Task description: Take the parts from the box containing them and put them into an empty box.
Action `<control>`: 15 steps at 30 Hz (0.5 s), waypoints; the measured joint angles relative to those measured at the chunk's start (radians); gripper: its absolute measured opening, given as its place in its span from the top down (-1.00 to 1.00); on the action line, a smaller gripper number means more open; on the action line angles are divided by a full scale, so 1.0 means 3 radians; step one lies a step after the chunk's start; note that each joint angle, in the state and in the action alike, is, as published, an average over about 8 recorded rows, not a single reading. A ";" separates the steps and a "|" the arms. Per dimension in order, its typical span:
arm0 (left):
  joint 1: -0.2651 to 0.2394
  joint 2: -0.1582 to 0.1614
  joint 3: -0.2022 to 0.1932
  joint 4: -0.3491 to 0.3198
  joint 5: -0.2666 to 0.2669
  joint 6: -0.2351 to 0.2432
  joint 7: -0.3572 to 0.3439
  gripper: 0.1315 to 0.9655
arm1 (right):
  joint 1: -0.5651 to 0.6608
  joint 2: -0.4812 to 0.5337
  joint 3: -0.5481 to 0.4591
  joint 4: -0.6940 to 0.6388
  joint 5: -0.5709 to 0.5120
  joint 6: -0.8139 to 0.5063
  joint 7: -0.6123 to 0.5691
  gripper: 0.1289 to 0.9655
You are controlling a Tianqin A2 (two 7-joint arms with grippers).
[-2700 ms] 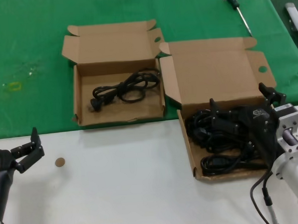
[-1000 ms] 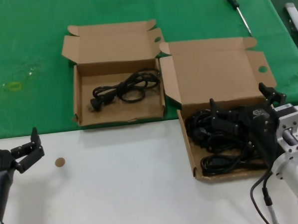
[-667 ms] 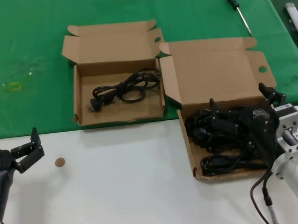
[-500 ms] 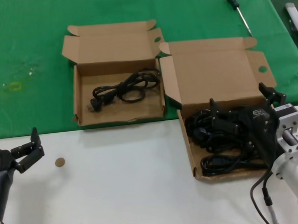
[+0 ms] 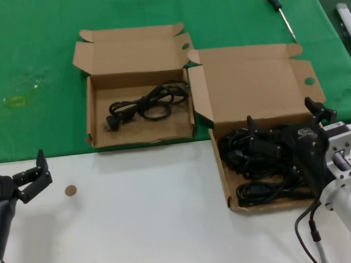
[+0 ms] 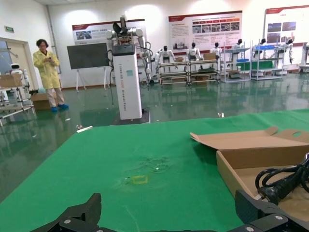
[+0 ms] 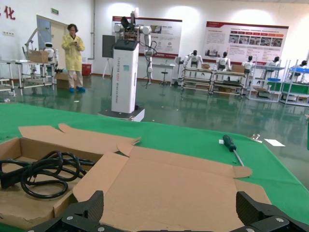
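The right gripper [image 5: 284,134] hangs spread open over the power cords [image 5: 256,162] in the larger cardboard box [image 5: 221,164] at the worktop's right edge.

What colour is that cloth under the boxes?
Green; the cloth shows best in the head view.

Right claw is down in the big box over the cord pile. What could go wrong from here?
1. The cords in the larger box lie tangled together, so the open right claw may lift several at once or drag the box.
2. The smaller box sits beside the larger box's left side flap; a dangling cord could snag it in transit.
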 joint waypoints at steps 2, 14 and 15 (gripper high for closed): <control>0.0000 0.0000 0.0000 0.0000 0.0000 0.0000 0.0000 -1.00 | 0.0000 0.0000 0.0000 0.0000 0.0000 0.0000 0.0000 -1.00; 0.0000 0.0000 0.0000 0.0000 0.0000 0.0000 0.0000 -1.00 | 0.0000 0.0000 0.0000 0.0000 0.0000 0.0000 0.0000 -1.00; 0.0000 0.0000 0.0000 0.0000 0.0000 0.0000 0.0000 -1.00 | 0.0000 0.0000 0.0000 0.0000 0.0000 0.0000 0.0000 -1.00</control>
